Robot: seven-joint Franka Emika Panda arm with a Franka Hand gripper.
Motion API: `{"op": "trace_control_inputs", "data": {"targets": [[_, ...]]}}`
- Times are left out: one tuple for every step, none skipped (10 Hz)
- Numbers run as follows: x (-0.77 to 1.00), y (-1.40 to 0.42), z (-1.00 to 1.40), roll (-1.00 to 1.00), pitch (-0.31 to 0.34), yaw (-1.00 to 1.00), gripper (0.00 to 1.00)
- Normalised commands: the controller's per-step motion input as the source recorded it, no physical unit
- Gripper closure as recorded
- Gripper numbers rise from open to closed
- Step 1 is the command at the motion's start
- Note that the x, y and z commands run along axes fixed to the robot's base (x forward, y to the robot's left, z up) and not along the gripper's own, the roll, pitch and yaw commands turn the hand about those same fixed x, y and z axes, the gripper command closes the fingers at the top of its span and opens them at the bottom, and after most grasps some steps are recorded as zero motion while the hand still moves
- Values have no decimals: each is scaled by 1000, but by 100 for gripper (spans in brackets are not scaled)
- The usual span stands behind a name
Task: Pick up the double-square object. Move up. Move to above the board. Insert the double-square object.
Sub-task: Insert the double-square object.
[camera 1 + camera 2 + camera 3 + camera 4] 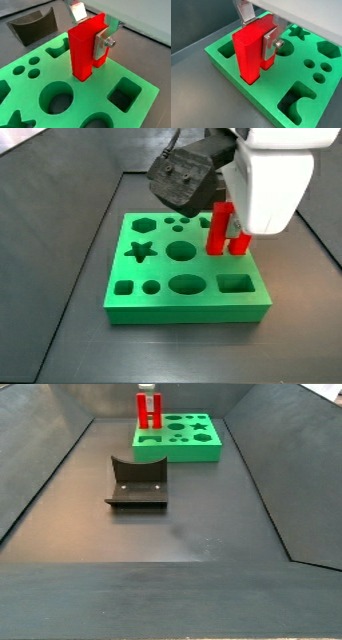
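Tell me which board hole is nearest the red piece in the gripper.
The double-square slot on the board: the double-square object, held in the gripper, stands in it. The star hole lies across the board.

Dark grey matte floor (174, 534), sloped dark grey walls (40, 464) rising from both side edges and the far edge (trough-like enclosure). Diffuse light, a faint pale sheen mid-floor. The gripper (93, 47) is over the far end. Fixture (138, 482) stands mid-floor, toward the far edge.
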Motion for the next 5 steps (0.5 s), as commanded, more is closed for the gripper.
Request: {"op": "trace_control_inputs", "data": {"targets": [[223,-123,-789,47,9,0,100],[323,-131,-1000,1,4,0,100],[389,-114,-1000,0,0,0,100],[374,-31,-943,16,54,0,100],[34,-49,0,53,44,0,100]]}}
